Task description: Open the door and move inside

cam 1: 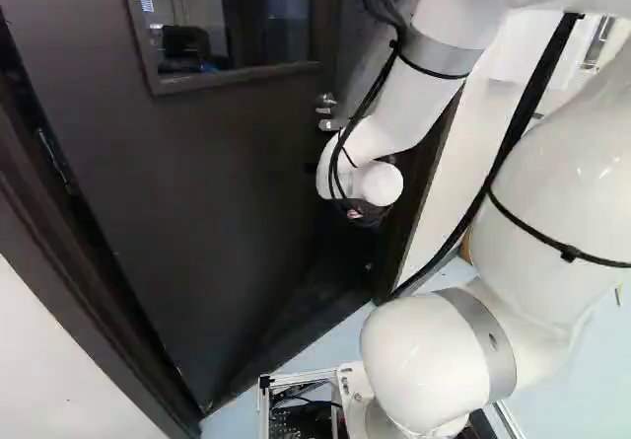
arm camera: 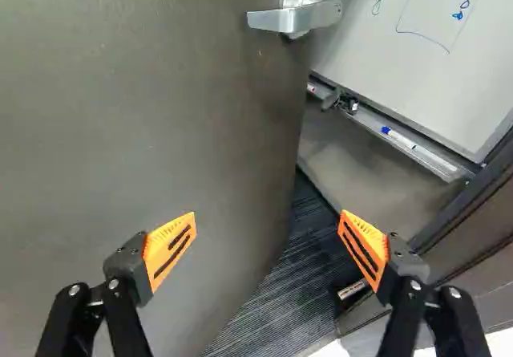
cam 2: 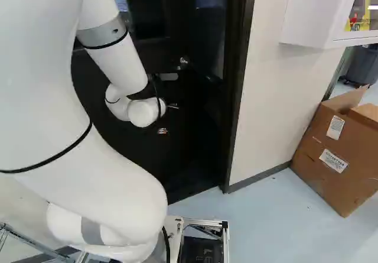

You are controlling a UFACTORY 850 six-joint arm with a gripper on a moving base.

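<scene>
- Door (cam 1: 227,163): straight ahead of the arm, ajar, gap at its free edge.
- Pincer (arm camera: 268,217): spread wide, nothing between the pads; lever handle (arm camera: 296,18) is ahead of it, ungripped.
- Handling: door looks heavy, rigid, smooth; should swing as one piece. Window (cam 1: 232,25) is likely the fragile bit.
- Hold: lever if pulling; since it seems to open inward, pushing near the free edge probably does it.
- Contact with door: base views dark there, can't really tell.
- In the way: door frame (arm camera: 473,221) beside the gap, could catch arm or base.
- Beyond gap: whiteboard (arm camera: 425,52), dark carpet (arm camera: 280,293).
- Cardboard box (cam 2: 336,151): by the wall, well aside.
</scene>
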